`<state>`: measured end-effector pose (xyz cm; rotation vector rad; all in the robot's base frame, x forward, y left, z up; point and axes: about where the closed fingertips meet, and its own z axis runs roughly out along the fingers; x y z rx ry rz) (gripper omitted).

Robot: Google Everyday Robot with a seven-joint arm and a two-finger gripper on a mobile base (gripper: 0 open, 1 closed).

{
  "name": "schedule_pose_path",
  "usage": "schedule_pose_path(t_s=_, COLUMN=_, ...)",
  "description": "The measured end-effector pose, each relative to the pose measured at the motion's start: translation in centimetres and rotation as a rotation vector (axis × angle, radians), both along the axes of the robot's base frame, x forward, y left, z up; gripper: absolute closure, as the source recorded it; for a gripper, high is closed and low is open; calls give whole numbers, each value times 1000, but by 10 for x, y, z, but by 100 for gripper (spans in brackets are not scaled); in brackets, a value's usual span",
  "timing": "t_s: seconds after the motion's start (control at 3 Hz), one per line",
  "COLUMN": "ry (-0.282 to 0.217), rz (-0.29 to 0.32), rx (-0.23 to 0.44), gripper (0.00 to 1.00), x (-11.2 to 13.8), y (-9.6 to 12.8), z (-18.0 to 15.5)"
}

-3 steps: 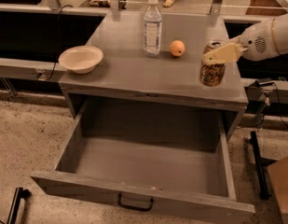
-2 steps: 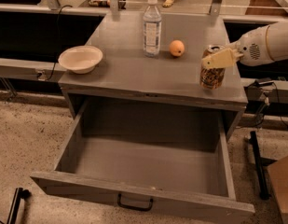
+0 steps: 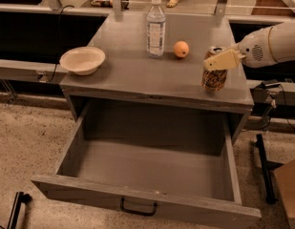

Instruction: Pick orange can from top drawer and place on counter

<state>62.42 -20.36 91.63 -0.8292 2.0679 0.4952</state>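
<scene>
The orange can [image 3: 214,79] stands upright on the counter [image 3: 137,75] near its right front corner. My gripper [image 3: 221,60] reaches in from the right on a white arm, and its pale finger [image 3: 223,59] lies across the can's upper part, no longer shut on it. The top drawer [image 3: 147,175] is pulled fully out below the counter, and its grey inside holds nothing. Its black handle [image 3: 137,208] sits on the front panel.
A clear water bottle [image 3: 156,28] stands at the back middle of the counter with a round orange fruit [image 3: 181,48] to its right. A pale bowl [image 3: 82,60] sits on the left edge. A brown box [image 3: 288,190] stands on the floor at the right.
My gripper and the can have shifted slightly left and down, and the can now rests on the counter. The drawer and the other objects have not moved.
</scene>
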Motion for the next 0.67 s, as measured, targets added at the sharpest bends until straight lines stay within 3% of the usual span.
schedule_pose_path(t_s=0.33, ry=1, rz=4, rx=0, gripper=15, x=0, y=2, z=-1)
schedule_pose_path(t_s=0.67, ry=3, rz=7, rx=1, gripper=0, x=1, y=4, z=-1)
